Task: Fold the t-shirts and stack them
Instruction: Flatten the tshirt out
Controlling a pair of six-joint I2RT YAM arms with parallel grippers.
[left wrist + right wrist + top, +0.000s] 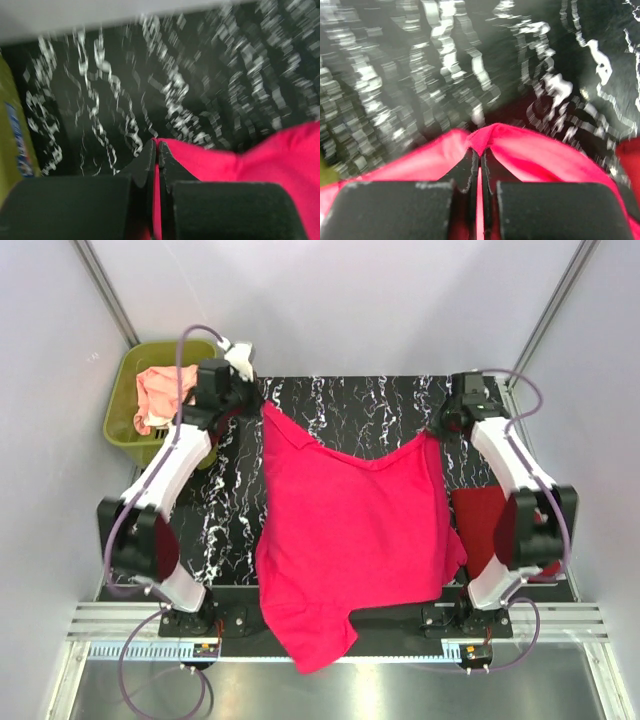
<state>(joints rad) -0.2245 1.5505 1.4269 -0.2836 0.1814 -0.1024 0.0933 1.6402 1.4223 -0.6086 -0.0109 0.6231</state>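
The left arm and the right arm each had smooth white shell links set between bulky black joints. A thin mauve cable looped along each arm, running down to a small black base with screws. The jaws were matte black, tapering to narrow wedge tips.

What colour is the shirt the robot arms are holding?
The shirt is hot pink, clearest from the top camera.
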